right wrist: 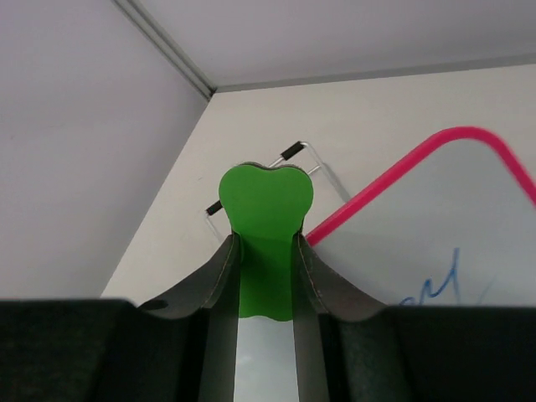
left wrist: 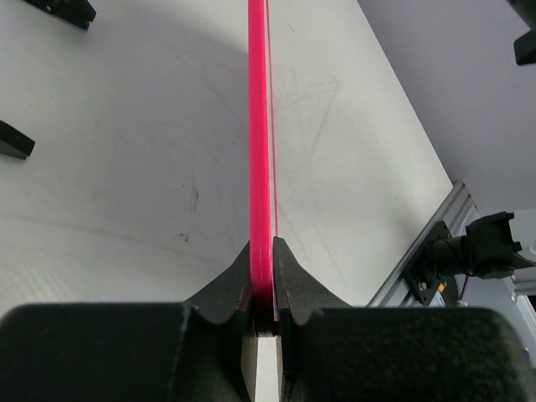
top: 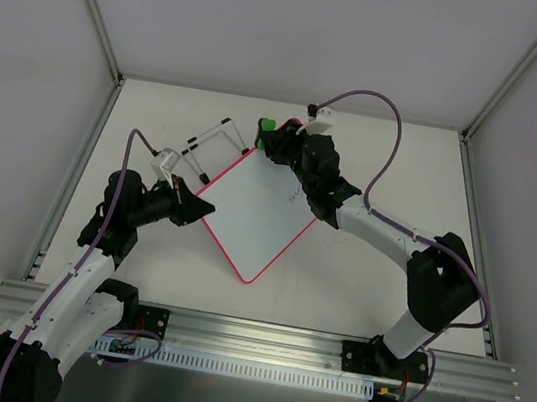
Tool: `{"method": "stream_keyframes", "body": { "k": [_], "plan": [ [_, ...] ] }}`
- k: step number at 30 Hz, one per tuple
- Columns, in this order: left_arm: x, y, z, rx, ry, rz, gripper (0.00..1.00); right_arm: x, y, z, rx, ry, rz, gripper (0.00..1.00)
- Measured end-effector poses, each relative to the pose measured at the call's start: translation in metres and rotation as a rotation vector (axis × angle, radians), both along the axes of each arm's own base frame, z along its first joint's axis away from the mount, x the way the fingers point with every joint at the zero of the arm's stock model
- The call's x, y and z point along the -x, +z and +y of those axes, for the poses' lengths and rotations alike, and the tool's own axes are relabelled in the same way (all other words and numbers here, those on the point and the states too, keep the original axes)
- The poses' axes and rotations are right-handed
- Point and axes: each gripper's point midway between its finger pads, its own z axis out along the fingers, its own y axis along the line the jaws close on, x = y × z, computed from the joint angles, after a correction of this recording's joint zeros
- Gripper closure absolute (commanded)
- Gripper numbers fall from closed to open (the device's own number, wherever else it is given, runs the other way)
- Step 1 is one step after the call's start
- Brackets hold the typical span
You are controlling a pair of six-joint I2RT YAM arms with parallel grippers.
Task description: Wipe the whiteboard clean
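The board (top: 251, 214) sits mid-worktop, turned cornerwise, with its stand (top: 219, 138) poking out toward the far edge. My left hand (top: 202, 207) is pinched tight on the pink frame at the left corner. That grip must be firm so the board doesn't skid. My right hand (top: 269, 141) is closed around the eraser (right wrist: 265, 201), at the far corner. The blue marks (right wrist: 435, 289) lie by the right edge, so I'd press flat and sweep there. The worktop (top: 376, 157) is pale and walled on three sides.
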Motion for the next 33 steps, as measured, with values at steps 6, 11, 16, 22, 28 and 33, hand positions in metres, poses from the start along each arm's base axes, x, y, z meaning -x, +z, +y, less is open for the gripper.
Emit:
{"method": "stream_keyframes", "body": {
  "k": [6, 11, 16, 22, 28, 33],
  "plan": [
    [0.007, -0.010, -0.001, 0.002, -0.008, 0.061, 1.00, -0.024, -0.043, -0.051, 0.032, -0.134, 0.095, 1.00],
    [0.012, -0.016, 0.000, 0.003, -0.006, 0.103, 1.00, -0.009, -0.101, -0.093, 0.082, -0.225, 0.213, 1.00],
    [0.012, -0.016, 0.000, 0.003, -0.007, 0.105, 1.00, 0.000, -0.116, -0.104, 0.124, -0.231, 0.241, 1.00],
    [0.013, -0.017, -0.001, 0.003, -0.011, 0.111, 1.00, 0.005, -0.108, -0.092, 0.195, -0.176, 0.221, 1.00],
    [0.013, -0.016, -0.001, 0.000, -0.013, 0.112, 1.00, 0.020, -0.060, -0.028, 0.206, -0.015, 0.145, 1.00],
    [0.013, -0.016, -0.001, -0.002, -0.016, 0.114, 1.00, 0.030, -0.041, -0.003, 0.190, 0.047, 0.116, 1.00]
  ]
}}
